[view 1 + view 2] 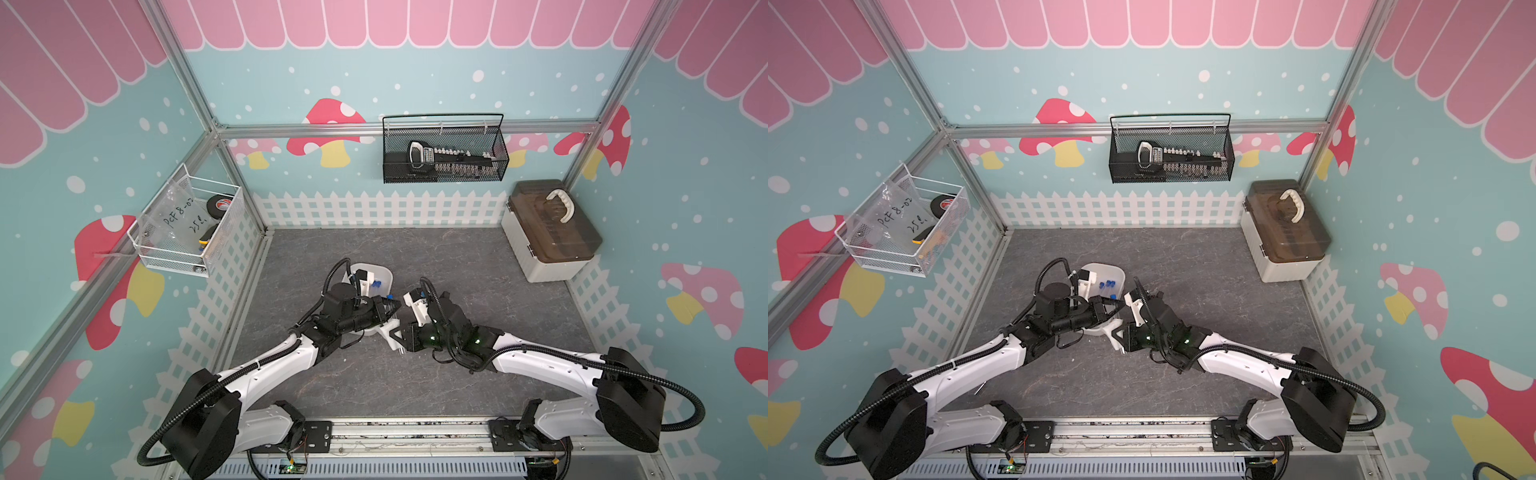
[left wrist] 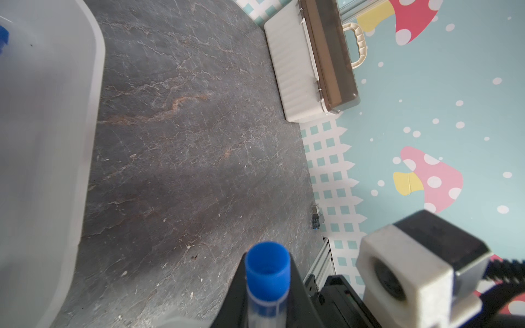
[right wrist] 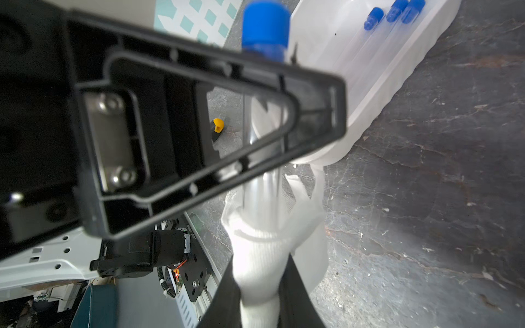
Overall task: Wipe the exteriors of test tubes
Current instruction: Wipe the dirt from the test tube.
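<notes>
A: Holding anything on your left side?

B: Yes. My left gripper point(image 2: 267, 286) is closed tight on one test tube point(image 2: 266, 308), just below its blue cap point(image 2: 268, 262). The black fingers point(image 2: 301, 292) press it from both sides.

A: And on your right?

B: My right gripper point(image 3: 260, 301) is partly open around the white cloth point(image 3: 255, 250). The cloth is bunched around the uncapped end of that same tube. So the tube spans between my two grippers, with the cap on the far side and the cloth on the near side.

A: Where is that over the table?

B: In both top views my grippers meet close together near the middle of the dark table point(image 1: 457, 374). The left gripper hangs over the near right corner of the white tray point(image 1: 384, 274).

A: Does the cloth reach the table?

B: I cannot tell; its loose end hangs low, but the contact is hidden.

A: And the other tubes?

B: Three more test tubes point(image 3: 393, 17) lie side by side in the tray, blue caps toward its far end. They are apart from both my grippers.

A: Anything further out?

B: A lidded storage box point(image 1: 548, 237) sits in the far right corner, well apart from the tray.
</notes>
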